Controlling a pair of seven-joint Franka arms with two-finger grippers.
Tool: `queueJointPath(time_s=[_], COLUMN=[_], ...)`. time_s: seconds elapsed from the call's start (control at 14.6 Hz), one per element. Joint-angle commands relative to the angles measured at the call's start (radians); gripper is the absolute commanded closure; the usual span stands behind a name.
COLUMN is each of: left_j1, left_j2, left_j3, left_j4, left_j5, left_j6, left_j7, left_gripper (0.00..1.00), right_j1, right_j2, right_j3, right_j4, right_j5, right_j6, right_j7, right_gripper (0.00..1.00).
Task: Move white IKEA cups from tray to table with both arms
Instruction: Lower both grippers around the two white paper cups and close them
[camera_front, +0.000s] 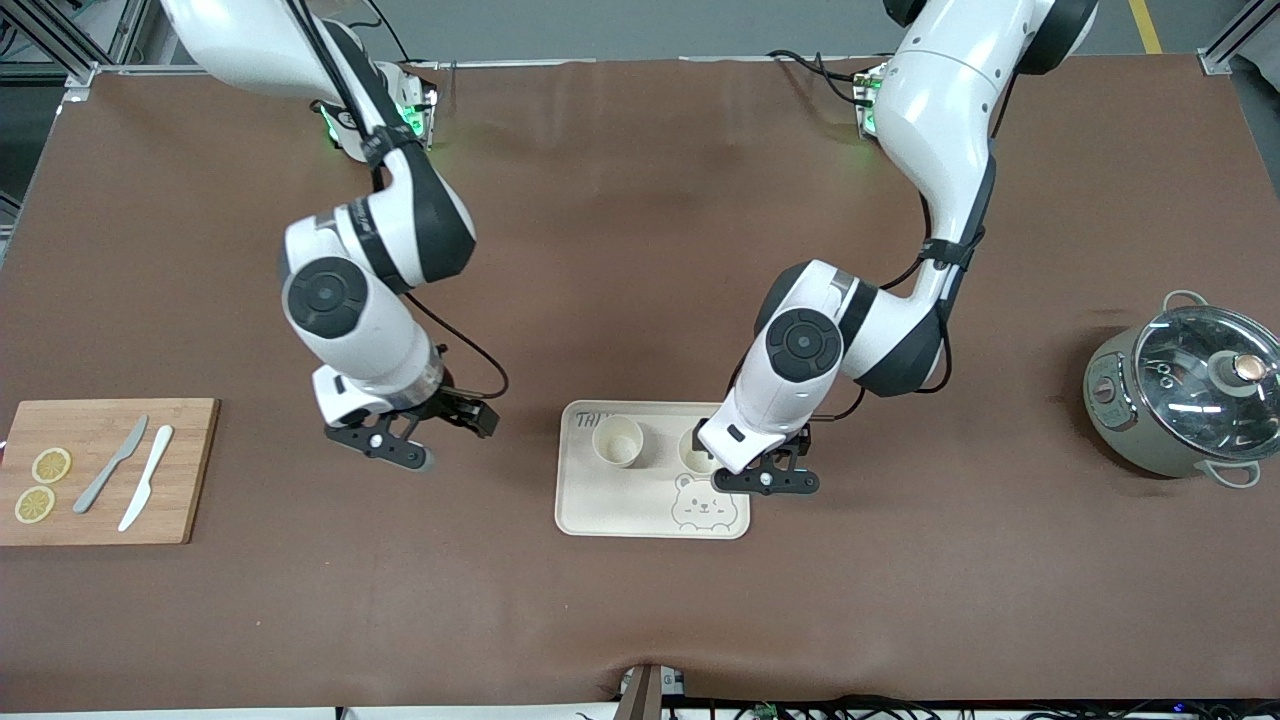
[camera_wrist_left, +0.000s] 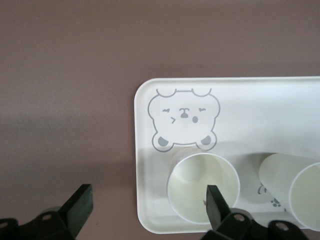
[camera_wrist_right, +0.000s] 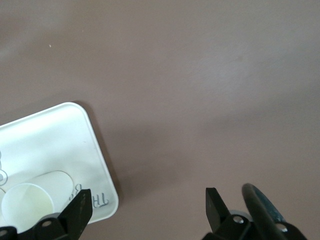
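From the front you see both cups (camera_front: 617, 441) (camera_front: 692, 452) standing on the tray (camera_front: 610, 510). The left gripper (camera_front: 768, 482) hangs over the tray's edge and the right gripper (camera_front: 395, 443) over the bare table (camera_front: 640, 250).

In the left wrist view your fingers (camera_wrist_left: 217, 202) are apart, one over a cup (camera_wrist_left: 202, 187).

In the right wrist view the fingers (camera_wrist_right: 80, 207) are apart, beside the tray (camera_wrist_right: 55, 145).

The bear tray (camera_front: 600, 505) bears partly hidden lettering "TH…".
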Motion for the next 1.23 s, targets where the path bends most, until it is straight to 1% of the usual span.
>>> queueJointPath(time_s=[0.0,0.21,0.27,0.41,0.55,0.89,1.03,1.16], left_j1=[-0.011,-0.012,-0.012,-0.012,-0.014,-0.025,-0.025,-0.025], left_j2=[0.038,0.035,0.027,0.024,0.024,0.035,0.05,0.062], left_j3=[0.012,0.01,0.008,0.005,0.004,0.004,0.004,0.004], left_j4=[0.014,-0.009,-0.027,-0.035,-0.044,-0.044,-0.044,-0.036], left_j5=[0.017,0.009,0.009,0.007,0.009,0.009,0.01,0.012], left_j6=[0.0,-0.002,-0.002,-0.006,-0.008,0.02,0.052,0.055], left_j7=[-0.017,-0.017,-0.017,-0.025,-0.051,-0.066,-0.065,-0.063], left_gripper=[0.0,0.0,0.0,0.0,0.0,0.0,0.0,0.0], right_j1=[0.049,0.078,0.081,0.097,0.112,0.146,0.153,0.163], right_j2=[0.092,0.121,0.131,0.148,0.16,0.195,0.203,0.212], right_j3=[-0.006,-0.003,-0.001,0.0,0.0,0.0,0.0,0.0], right_j4=[0.068,0.074,0.086,0.1,0.102,0.102,0.102,0.102], right_j5=[0.007,0.008,0.024,0.083,0.105,0.105,0.105,0.103], right_j6=[0.028,0.048,0.048,0.065,0.096,0.146,0.162,0.169], right_j7=[0.098,0.124,0.126,0.134,0.152,0.219,0.221,0.224], right_gripper=[0.0,0.0,0.0,0.0,0.0,0.0,0.0,0.0])
